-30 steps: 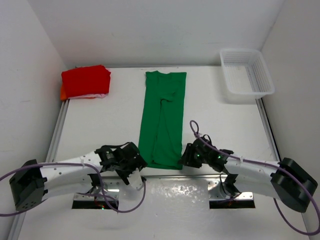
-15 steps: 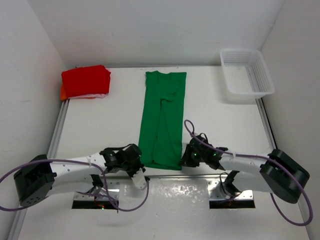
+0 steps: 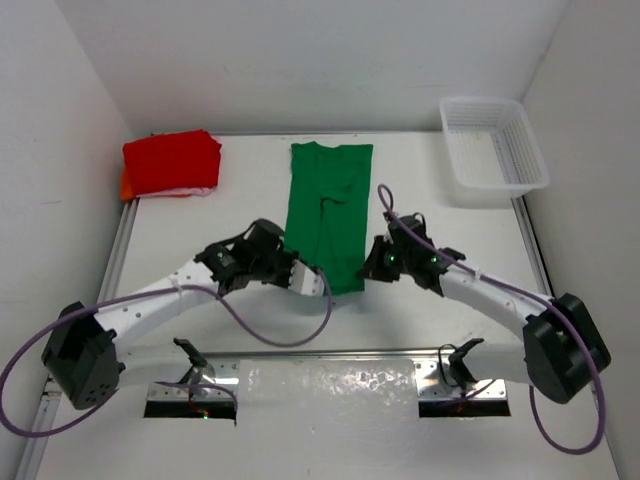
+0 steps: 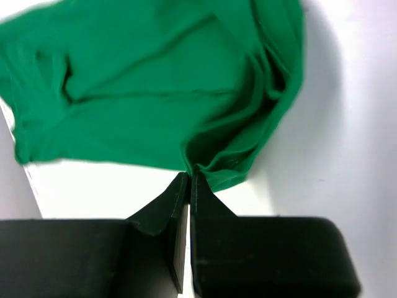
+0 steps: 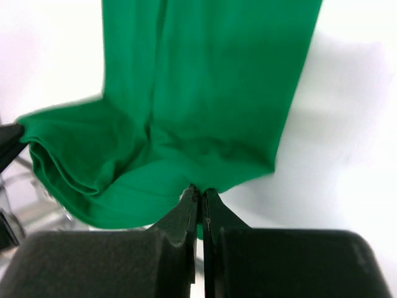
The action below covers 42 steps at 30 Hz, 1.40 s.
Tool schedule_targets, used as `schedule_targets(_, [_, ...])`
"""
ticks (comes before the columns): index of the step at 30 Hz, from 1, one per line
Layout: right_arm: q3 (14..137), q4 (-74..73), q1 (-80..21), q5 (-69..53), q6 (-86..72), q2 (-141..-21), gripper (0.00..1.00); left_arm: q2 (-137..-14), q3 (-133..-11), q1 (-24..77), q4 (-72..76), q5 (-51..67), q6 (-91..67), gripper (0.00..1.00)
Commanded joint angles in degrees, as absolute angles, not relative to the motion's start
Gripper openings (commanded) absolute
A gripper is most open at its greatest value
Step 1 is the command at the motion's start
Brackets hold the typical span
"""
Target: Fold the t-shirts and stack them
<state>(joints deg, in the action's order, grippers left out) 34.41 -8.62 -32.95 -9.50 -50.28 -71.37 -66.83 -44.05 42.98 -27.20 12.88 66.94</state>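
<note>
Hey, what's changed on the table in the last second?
The left gripper and right gripper shut on the near hem corners of the green t-shirt and carried them away from the bases, toward the collar, starting a fold. The red stack and the basket stayed put.

We look down from above and behind the arms over the whole table (image 3: 200,220); our two wrist cameras sit close, facing inward from either side, all three sharing the near hem of the green t-shirt (image 3: 330,200)
</note>
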Motion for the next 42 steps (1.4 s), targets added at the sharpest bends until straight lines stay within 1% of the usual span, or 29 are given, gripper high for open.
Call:
schedule_targets(1, [41.2, -10.8, -27.4, -14.0, -44.0, -76.7, 0.0, -70.7, -48.5, 38.9, -30.5, 16.7, 64.2, 0.0])
schedule_targets(3, [45.6, -10.9, -25.1, -15.8, -42.5, -79.8, 0.0, -74.2, -50.5, 35.6, -28.6, 18.1, 63.0, 0.0])
schedule_targets(4, [46.9, -10.7, -23.0, -17.6, -42.1, -82.9, 0.0, -77.1, -53.1, 33.0, -27.7, 18.5, 62.1, 0.0])
schedule_targets(6, [51.0, -9.8, -20.9, -19.3, -41.8, -85.9, 0.0, -80.5, -56.5, 30.5, -26.7, 19.8, 60.9, 0.0])
schedule_targets(7, [52.3, -9.6, -19.0, -20.2, -41.6, -87.4, 0.0, -82.2, -60.1, 29.5, -26.7, 19.9, 61.1, 0.0])
schedule_targets(8, [55.0, -9.6, -18.2, -21.3, -41.3, -90.5, 0.0, -85.7, -61.8, 28.3, -26.5, 19.7, 61.5, 0.0])
schedule_targets(10, [58.1, -10.2, -16.5, -21.7, -40.2, -93.5, 0.0, -89.5, -67.8, 27.2, -26.6, 19.5, 61.4, 0.0])
schedule_targets(11, [60.9, -10.5, -16.1, -21.9, -39.7, -96.2, 0.0, -93.6, -70.0, 26.4, -27.1, 19.6, 60.9, 0.0])
schedule_targets(12, [62.2, -11.0, -15.7, -22.1, -39.1, -97.5, 0.0, -95.9, -74.6, 26.0, -28.3, 19.8, 60.6, 0.0])
schedule_targets(13, [63.4, -11.4, -15.3, -22.0, -38.9, -98.6, 0.0, -99.8, -76.8, 25.3, -29.2, 19.9, 60.6, 0.0])
schedule_targets(16, [67.0, -12.2, -13.8, -22.5, -38.7, -102.7, 0.0, -105.4, -82.6, 24.6, -31.3, 20.3, 60.6, 0.0])
schedule_targets(18, [67.8, -10.0, -12.7, -23.4, -40.3, -104.7, 0.0, -107.2, -85.1, 24.3, -31.4, 20.7, 60.6, 0.0])
schedule_targets(22, [71.7, -10.7, -11.2, -24.1, -39.9, -108.4, 0.0, -111.2, -88.1, 22.8, -30.6, 21.4, 59.5, 0.0])
schedule_targets(28, [76.0, -11.5, -11.1, -24.5, -39.9, -113.4, 0.0, -114.3, -88.6, 21.8, -28.7, 21.4, 59.1, 0.0])
schedule_targets(30, [77.3, -12.0, -11.0, -24.7, -39.6, -114.8, 0.02, -115.3, -89.0, 21.7, -28.2, 21.1, 58.6, 0.0])
schedule_targets(34, [81.4, -13.1, -10.4, -23.8, -38.3, -119.0, 0.16, -116.5, -88.9, 21.5, -27.1, 19.3, 56.9, 0.0])
schedule_targets(35, [82.2, -14.4, -10.1, -22.4, -37.5, -119.7, 0.22, -116.7, -88.8, 21.5, -26.0, 18.1, 56.3, 0.02])
schedule_targets(36, [83.0, -15.0, -9.3, -21.4, -36.8, -120.3, 0.23, -117.5, -88.9, 21.5, -25.4, 17.3, 55.5, 0.09])
schedule_targets(37, [84.6, -16.1, -8.9, -18.9, -35.0, -121.3, 0.27, -117.9, -89.4, 21.5, -24.0, 15.7, 53.5, 0.27])
schedule_targets(39, [88.0, -18.2, -7.9, -15.4, -32.2, -121.7, 0.28, -119.4, -91.6, 21.3, -22.6, 13.5, 49.3, 0.38])
schedule_targets(42, [92.0, -23.2, -7.7, -9.2, -23.8, -120.6, 0.31, -121.5, -97.4, 19.9, -22.2, 9.3, 45.0, 0.39])
